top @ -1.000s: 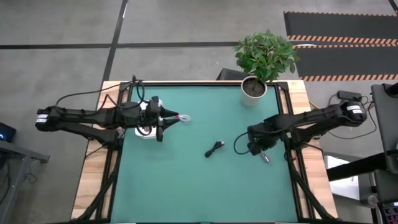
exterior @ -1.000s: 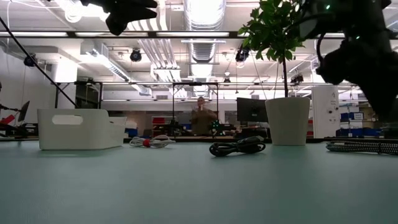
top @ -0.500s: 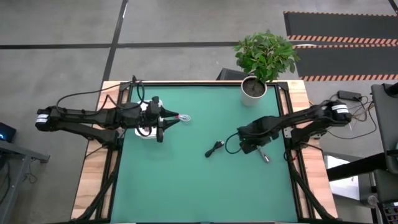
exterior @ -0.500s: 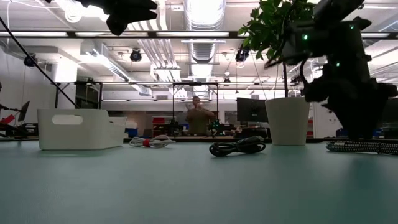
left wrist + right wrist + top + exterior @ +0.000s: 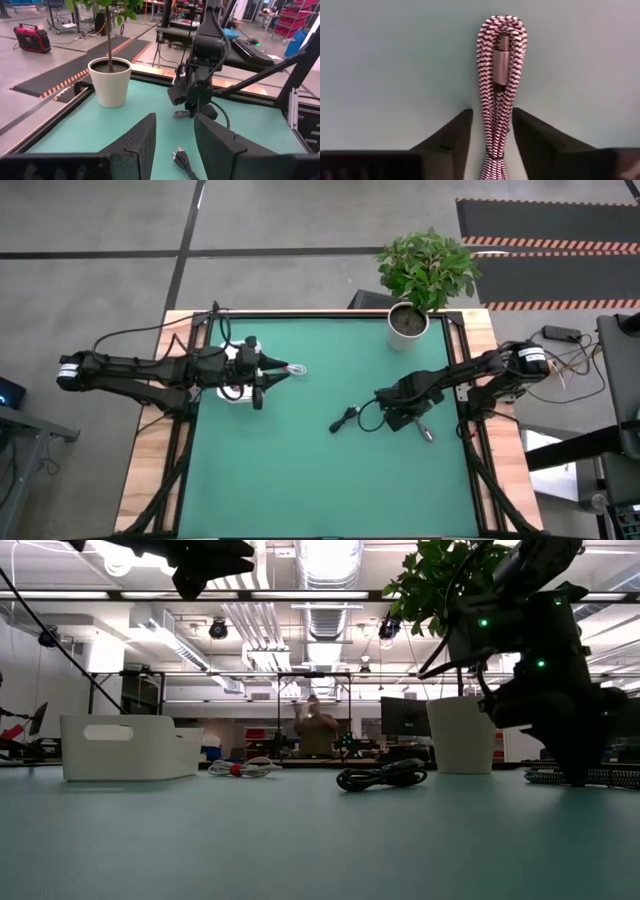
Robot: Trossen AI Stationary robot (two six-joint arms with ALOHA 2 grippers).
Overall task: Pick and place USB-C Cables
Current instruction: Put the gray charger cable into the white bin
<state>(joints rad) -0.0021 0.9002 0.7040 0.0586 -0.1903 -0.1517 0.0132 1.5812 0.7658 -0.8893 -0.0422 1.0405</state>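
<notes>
A grey braided cable (image 5: 497, 80) lies folded in a loop on the green mat near the right edge. My right gripper (image 5: 492, 125) points down over it, open, one finger on each side of the bundle, with a gap showing on both sides. In the low view the gripper (image 5: 572, 762) reaches down to the mat at the cable (image 5: 590, 776). A black cable (image 5: 346, 418) lies at mid-table. A white cable with a red tie (image 5: 294, 369) lies at the far left. My left gripper (image 5: 268, 372) hovers open and high above the white tray (image 5: 232, 391), holding nothing.
A potted plant (image 5: 410, 320) stands at the far right corner of the mat. The tray (image 5: 130, 747) sits at the left side. The mat's near half holds nothing but bare green (image 5: 330, 490). A person stands in the room beyond the table (image 5: 318, 730).
My right gripper has come down toward the mat and shifted a little toward the table's left, ending upright over the grey cable. The cables lie where they were.
</notes>
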